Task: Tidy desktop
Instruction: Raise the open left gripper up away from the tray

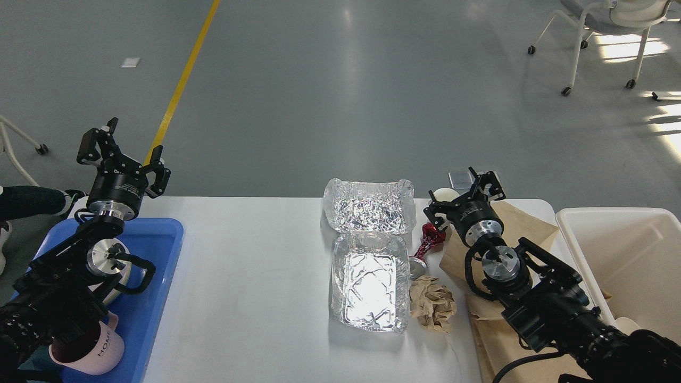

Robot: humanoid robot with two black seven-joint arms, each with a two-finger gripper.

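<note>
The white desktop (255, 276) holds an open foil container (367, 287) with its lid (370, 213) folded back. Next to it lie a crumpled brown paper ball (433, 306), a red foil wrapper (430, 239) and a small silver disc (417, 267). A brown paper bag (518, 226) lies under my right arm. My right gripper (463, 192) is open at the table's far edge, with a small white round thing (446, 194) on the table behind its left finger. My left gripper (126, 159) is open and empty above the far edge of the blue tray (154, 298).
The blue tray at the left holds a pink mug (98, 348) and a white plate mostly hidden by my left arm. A cream bin (628, 255) stands at the right edge. A wheeled chair (601, 32) stands far back right on the floor.
</note>
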